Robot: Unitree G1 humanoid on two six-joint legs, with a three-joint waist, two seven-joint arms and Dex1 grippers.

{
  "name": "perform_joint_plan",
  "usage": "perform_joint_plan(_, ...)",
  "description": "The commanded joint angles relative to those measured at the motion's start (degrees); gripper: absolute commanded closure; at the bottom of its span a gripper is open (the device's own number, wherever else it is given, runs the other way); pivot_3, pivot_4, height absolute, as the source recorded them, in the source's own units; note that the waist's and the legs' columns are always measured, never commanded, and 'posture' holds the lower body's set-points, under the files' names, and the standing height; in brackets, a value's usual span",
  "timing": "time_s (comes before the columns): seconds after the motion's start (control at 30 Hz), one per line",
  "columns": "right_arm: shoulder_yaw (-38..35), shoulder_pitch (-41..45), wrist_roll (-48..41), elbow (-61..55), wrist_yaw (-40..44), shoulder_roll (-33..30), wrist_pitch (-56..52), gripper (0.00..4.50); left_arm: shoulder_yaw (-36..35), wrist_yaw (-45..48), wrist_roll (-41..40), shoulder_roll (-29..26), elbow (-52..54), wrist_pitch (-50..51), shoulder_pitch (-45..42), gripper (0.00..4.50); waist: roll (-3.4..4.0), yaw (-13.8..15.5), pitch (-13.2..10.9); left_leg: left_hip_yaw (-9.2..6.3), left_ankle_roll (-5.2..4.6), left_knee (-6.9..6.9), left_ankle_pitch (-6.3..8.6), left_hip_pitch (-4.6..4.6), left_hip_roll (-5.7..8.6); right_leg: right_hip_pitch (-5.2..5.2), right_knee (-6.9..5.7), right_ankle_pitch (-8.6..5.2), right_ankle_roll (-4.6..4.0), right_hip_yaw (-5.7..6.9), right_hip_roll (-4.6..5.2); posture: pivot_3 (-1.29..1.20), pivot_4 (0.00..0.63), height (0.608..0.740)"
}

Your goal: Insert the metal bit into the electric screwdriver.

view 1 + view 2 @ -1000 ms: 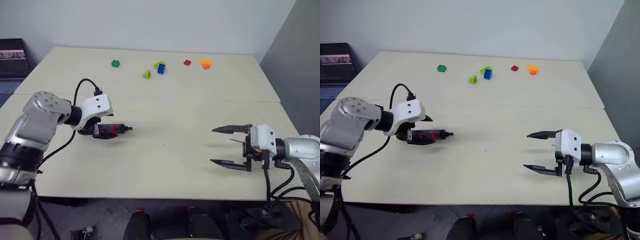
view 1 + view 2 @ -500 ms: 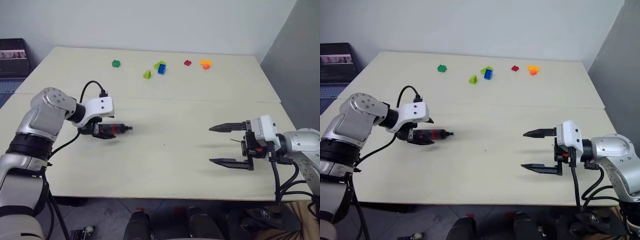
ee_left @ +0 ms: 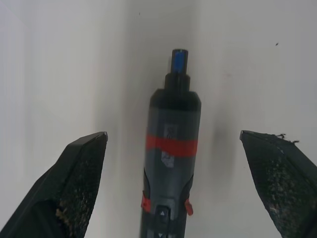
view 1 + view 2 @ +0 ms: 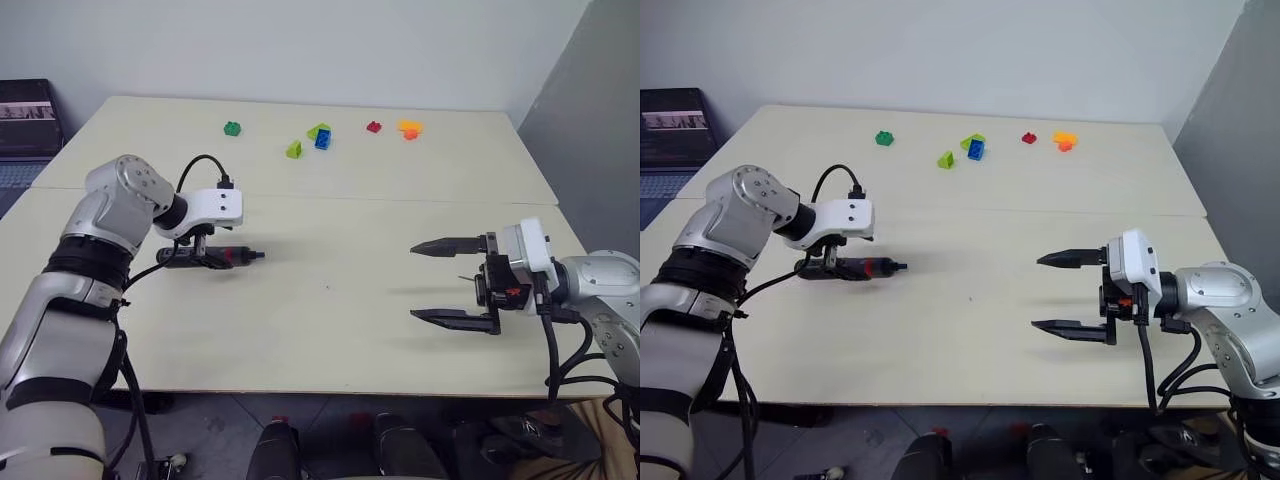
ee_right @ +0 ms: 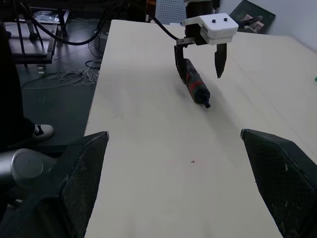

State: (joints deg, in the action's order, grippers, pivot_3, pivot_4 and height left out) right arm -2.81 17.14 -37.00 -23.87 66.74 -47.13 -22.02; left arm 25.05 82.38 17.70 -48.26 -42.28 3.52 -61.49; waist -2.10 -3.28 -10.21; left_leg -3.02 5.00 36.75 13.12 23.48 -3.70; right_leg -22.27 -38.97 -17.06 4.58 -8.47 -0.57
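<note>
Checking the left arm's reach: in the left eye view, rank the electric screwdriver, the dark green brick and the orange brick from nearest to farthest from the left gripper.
1. Electric screwdriver, lying between the open left gripper fingers.
2. Dark green brick, far edge, left.
3. Orange brick, far edge, right.

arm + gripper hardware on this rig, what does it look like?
Both arms have silver-grey metallic shells with black joint bands. Each wrist carries a white boxy housing; the left gripper and right gripper each have two black, tapered, pointed fingers. Black cables loop from each wrist housing back along the arm. Small red details show on the right gripper's base.
</note>
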Motion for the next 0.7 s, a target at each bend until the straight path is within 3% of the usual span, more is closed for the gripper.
perform_joint_plan(0.03, 0.03, 1.55, 0.17, -0.03, 0.75, -0.20, 0.17, 0.00, 0.74, -0.09, 1.96, 1.74, -2.23, -1.64, -3.04, 0.01, 0.00, 0.00, 0.00, 0.00, 0.00, 0.00, 0.00, 0.00, 0.00, 0.00, 0.00, 0.00, 0.00, 0.00, 0.00, 0.00, 0.150, 0.740)
perform_joint_plan(0.33, 0.75, 2.82, 0.50, 0.78, 2.04, -0.95, 0.11, 0.00, 1.94, -3.31, 4.84, 7.27, -6.01, -2.81, -3.01, 0.01, 0.00, 0.01, 0.00, -0.04, 0.00, 0.06, 0.00, 0.07, 0.00, -0.02, 0.00, 0.03, -0.03, 0.02, -0.01, 0.00, 0.150, 0.740)
perform_joint_plan(0.7, 0.49, 1.60, 0.58, -0.04, 2.02, -1.56, 0.04, 0.00, 1.96, -5.26, 7.63, 7.27, -10.45, -5.61, -3.90, 0.01, 0.00, 0.00, 0.00, -0.07, 0.00, 0.07, 0.00, 0.10, 0.01, -0.02, -0.01, 0.03, -0.04, 0.03, -0.02, 0.00, 0.150, 0.740)
